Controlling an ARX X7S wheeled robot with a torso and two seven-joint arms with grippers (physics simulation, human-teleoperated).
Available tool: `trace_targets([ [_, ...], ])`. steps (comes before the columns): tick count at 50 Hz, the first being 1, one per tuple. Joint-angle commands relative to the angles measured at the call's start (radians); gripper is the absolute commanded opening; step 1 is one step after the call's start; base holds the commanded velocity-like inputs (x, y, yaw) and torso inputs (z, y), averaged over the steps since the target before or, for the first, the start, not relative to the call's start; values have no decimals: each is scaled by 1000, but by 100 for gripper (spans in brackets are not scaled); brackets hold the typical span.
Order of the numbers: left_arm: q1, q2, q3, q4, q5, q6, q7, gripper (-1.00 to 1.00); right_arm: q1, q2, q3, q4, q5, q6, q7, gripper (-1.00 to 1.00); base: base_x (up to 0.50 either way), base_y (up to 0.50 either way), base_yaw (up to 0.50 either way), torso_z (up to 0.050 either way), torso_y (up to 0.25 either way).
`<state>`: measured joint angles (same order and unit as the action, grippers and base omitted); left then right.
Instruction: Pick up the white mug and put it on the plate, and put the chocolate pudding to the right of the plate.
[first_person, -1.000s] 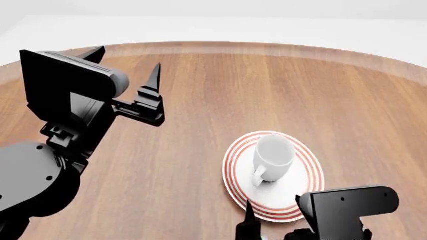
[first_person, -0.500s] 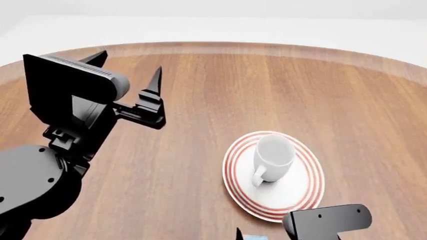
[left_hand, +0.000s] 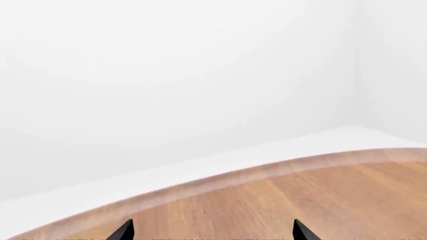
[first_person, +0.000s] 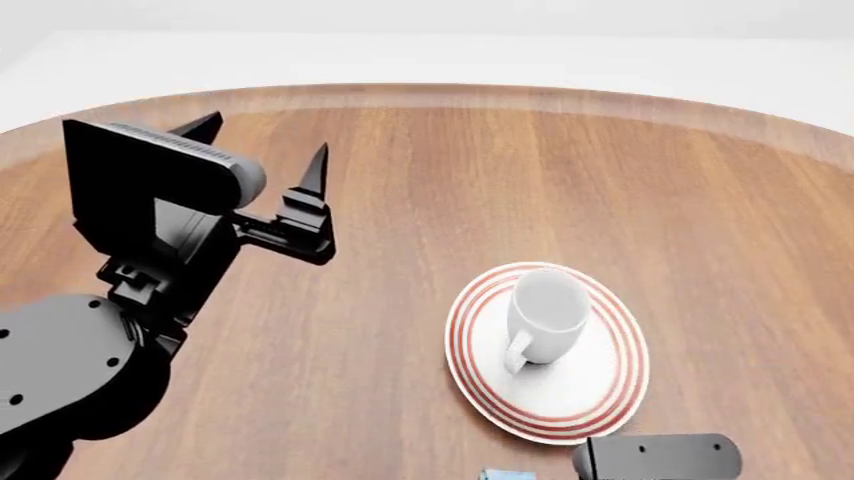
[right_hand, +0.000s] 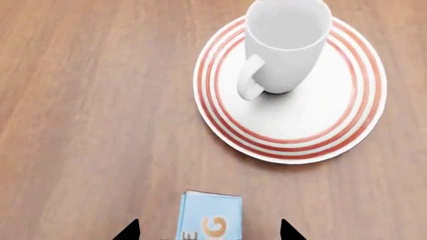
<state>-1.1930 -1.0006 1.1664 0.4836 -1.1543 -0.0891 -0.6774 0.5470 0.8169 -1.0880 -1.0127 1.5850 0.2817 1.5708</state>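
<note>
The mug (right_hand: 288, 42) already stands upright on the plate (right_hand: 347, 132), so what remains is the pudding (right_hand: 210, 216) — and that is where I can go wrong. The carton lies on the table (first_person: 441, 170) on my near side of the plate, close to its rim but apart from it. If I close off-centre on the carton, it could twist or skid out from between my fingers. If I carry it low toward the plate's right side, I judge it could clip the rim or knock the mug's handle, which points back toward me.

My right gripper (right_hand: 209, 231) is spread wide and holds nothing. In my right wrist view its two dark tips stand to either side of the blue carton top, with the carton between them but not touched. My left gripper (first_person: 260, 155) hovers above bare wood, well apart from the plate, fingers parted and empty.
</note>
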Motion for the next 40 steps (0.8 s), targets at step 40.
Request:
trace_targets([
  [40,28,30,-21,-20,25,-10,27,100,-189,-167,127,196,-46,59,-31,100,0,0,0,0,0],
])
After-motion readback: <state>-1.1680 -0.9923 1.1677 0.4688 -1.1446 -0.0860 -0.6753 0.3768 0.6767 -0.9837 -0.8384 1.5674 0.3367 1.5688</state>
